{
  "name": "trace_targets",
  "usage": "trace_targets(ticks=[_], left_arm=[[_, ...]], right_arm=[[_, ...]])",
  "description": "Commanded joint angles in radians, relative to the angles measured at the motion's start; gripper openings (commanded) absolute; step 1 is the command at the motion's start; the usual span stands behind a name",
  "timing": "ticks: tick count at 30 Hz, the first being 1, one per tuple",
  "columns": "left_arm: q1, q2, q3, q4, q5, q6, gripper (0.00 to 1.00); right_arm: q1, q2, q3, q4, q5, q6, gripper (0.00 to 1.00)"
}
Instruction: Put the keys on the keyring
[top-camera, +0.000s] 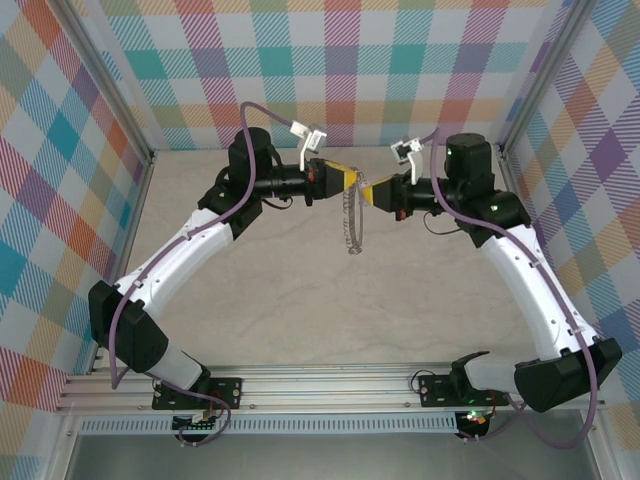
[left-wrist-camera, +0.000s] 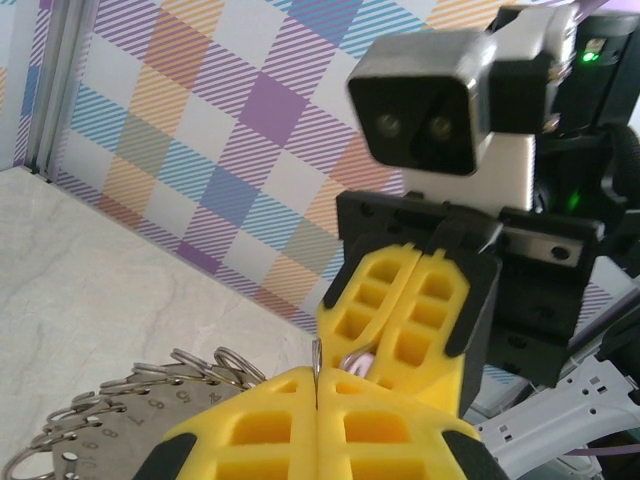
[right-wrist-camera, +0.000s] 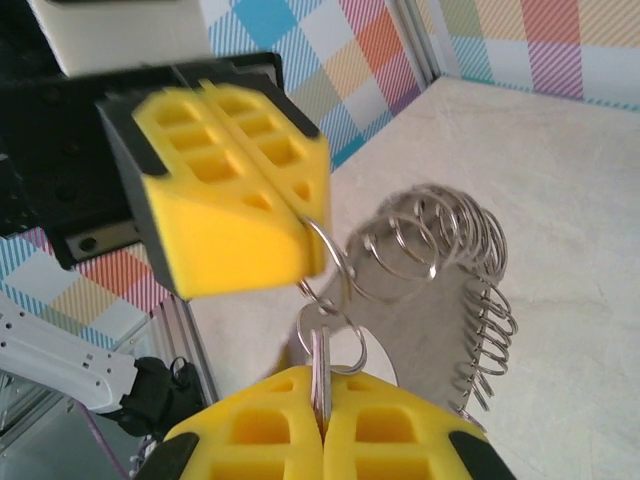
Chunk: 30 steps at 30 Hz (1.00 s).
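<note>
Silver keyring (top-camera: 352, 225) hangs between the arms. Left gripper (top-camera: 348, 180) fingers are clamped on its ring; right gripper (top-camera: 374, 192) fingers are clamped on the lilac key (left-wrist-camera: 358, 362). Feed the key slowly and hold the ring steady.

Top camera looked down from behind onto the table (top-camera: 300, 320). Left wrist closely faced the right gripper (left-wrist-camera: 385, 355), right wrist the left gripper (right-wrist-camera: 305, 225); all shared the keyring (top-camera: 352, 228).

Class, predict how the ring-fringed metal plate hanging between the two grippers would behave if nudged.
The keyring hangs by one small ring from the left gripper and by a key from the right, so it would probably swing only a little. Its flat plate looks stiff, yet the loose rings along its edges would likely jangle.
</note>
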Motion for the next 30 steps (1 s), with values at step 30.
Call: trace_targets(ticks=[30], left_arm=[[-0.005, -0.038, -0.014, 0.019, 0.022, 0.021, 0.0]], right_arm=[[-0.025, 0.038, 0.021, -0.082, 0.047, -0.082, 0.0]])
